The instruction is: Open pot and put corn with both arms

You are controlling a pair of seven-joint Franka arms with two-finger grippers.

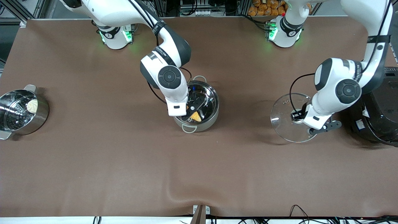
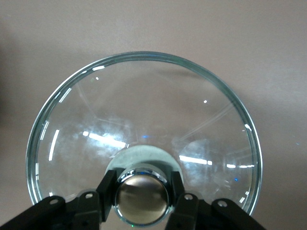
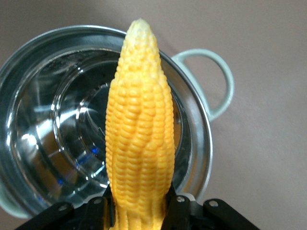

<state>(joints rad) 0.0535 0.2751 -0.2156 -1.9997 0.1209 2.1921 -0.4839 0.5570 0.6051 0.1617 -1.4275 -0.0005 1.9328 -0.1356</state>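
Front view: round shiny stainless-steel pot [image 1: 203,102] sits mid-table, lid off. Right gripper [image 1: 190,112] is over it w/ the yellow tapered corn cob [image 1: 196,117].

Left wrist view: left gripper [image 2: 142,194] has its jaws clamped on the knob of the domed glass lid [image 2: 144,129]; lid is toward the left arm's end.

Right wrist view: jaws pinch the corn's butt end, tip near the rim. Risk: release now and the cob may catch the rim and tip out.

corn [image 3: 139,134] over pot [image 1: 209,119], lid [image 1: 284,116] beside it
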